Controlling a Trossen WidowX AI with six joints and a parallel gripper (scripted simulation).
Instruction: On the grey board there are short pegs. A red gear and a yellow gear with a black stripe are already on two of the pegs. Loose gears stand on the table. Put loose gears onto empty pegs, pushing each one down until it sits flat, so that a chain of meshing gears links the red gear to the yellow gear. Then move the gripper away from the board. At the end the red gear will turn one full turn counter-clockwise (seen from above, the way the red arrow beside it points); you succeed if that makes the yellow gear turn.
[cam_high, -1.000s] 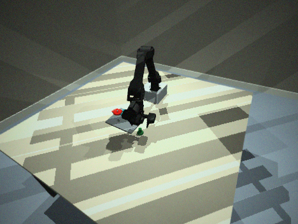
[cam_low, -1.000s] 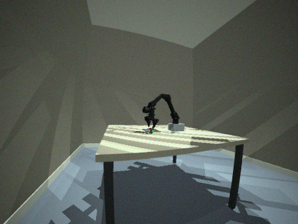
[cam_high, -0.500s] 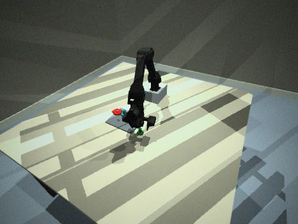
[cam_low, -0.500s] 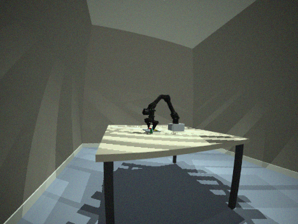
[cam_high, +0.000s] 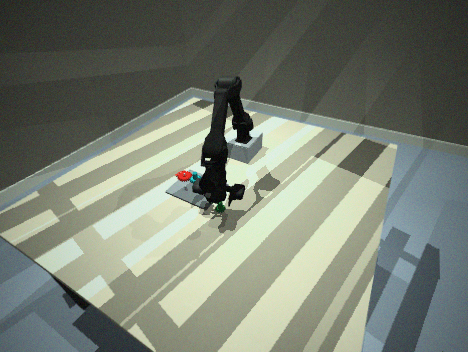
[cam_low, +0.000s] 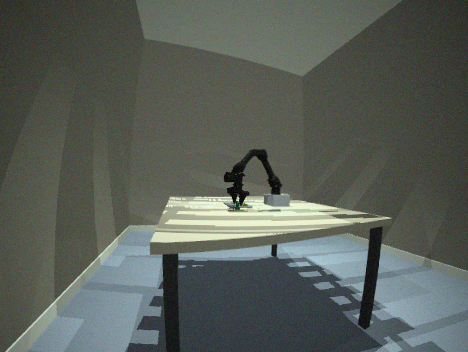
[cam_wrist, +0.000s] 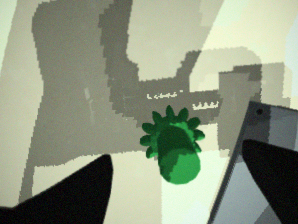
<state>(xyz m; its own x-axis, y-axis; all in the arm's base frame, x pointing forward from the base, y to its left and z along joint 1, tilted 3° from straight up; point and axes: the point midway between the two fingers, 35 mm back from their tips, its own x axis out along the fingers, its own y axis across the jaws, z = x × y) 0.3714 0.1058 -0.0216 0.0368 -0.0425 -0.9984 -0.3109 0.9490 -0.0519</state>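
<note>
A green gear (cam_high: 220, 207) (cam_low: 237, 205) (cam_wrist: 179, 150) with a tall round knob stands on the table just off the corner of the grey board (cam_high: 186, 196) (cam_wrist: 274, 129). My gripper (cam_wrist: 177, 155) is open above the green gear, with one finger on each side of its knob in the wrist view and bare space between knob and fingers. The red gear (cam_high: 184, 176) is on the board's far left part. A teal gear (cam_high: 195, 177) shows beside it, partly hidden by the arm. The yellow gear (cam_low: 245, 204) is only a small speck in the exterior view; its stripe cannot be made out.
The arm's light grey base block (cam_high: 246, 151) (cam_low: 277, 200) stands behind the board. One finger hangs over the board's edge in the wrist view. The arm hides part of the board in the top view. Striped shadows cross the table (cam_high: 280, 220).
</note>
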